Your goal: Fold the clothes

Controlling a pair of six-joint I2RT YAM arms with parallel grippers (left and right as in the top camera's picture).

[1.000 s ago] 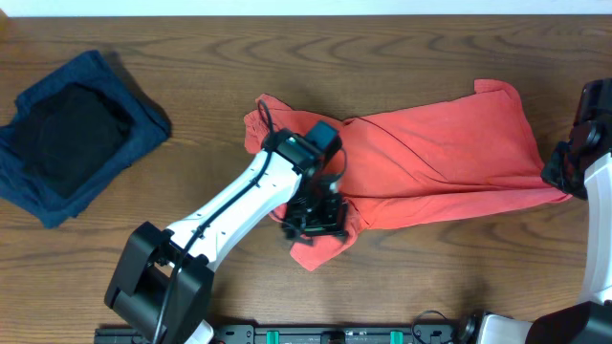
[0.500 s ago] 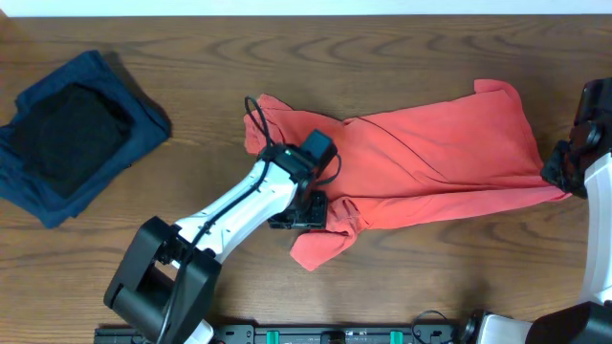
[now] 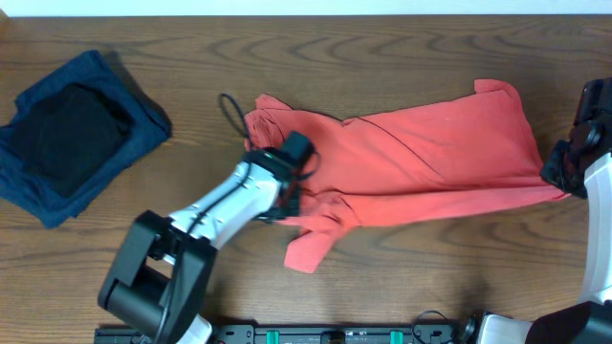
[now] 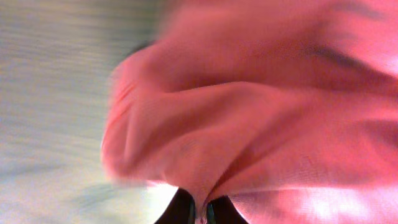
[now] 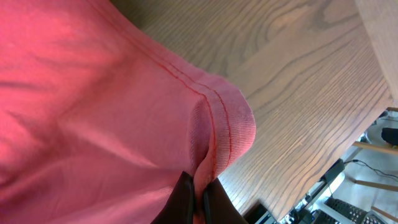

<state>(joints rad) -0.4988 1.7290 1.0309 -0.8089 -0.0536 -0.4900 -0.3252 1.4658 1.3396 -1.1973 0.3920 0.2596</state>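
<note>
On the wooden table (image 3: 402, 277), the coral-red T-shirt (image 3: 430, 153) lies spread in a long band between the two grippers. Its left end looks different from a second ago: the bunched cloth near the left gripper (image 3: 290, 203) is drawn out flatter, and one sleeve flap now lies free just below that gripper. The left arm has moved down and to the left from where it hovered over that flap with its jaws apart. Now the jaws are closed tight on a pinch of the shirt's fabric, which the left wrist view shows as a raised ridge of red cloth running straight out from the fingertips (image 4: 189, 214).

The right gripper (image 3: 559, 183) has not moved. It stays clamped on the stitched hem at the shirt's far right corner, with the rest of the shirt stretching away to its left.

Well off to the left of the left gripper sits a folded navy-blue garment (image 3: 143, 124), with a black garment (image 3: 72, 134) on top of it.
</note>
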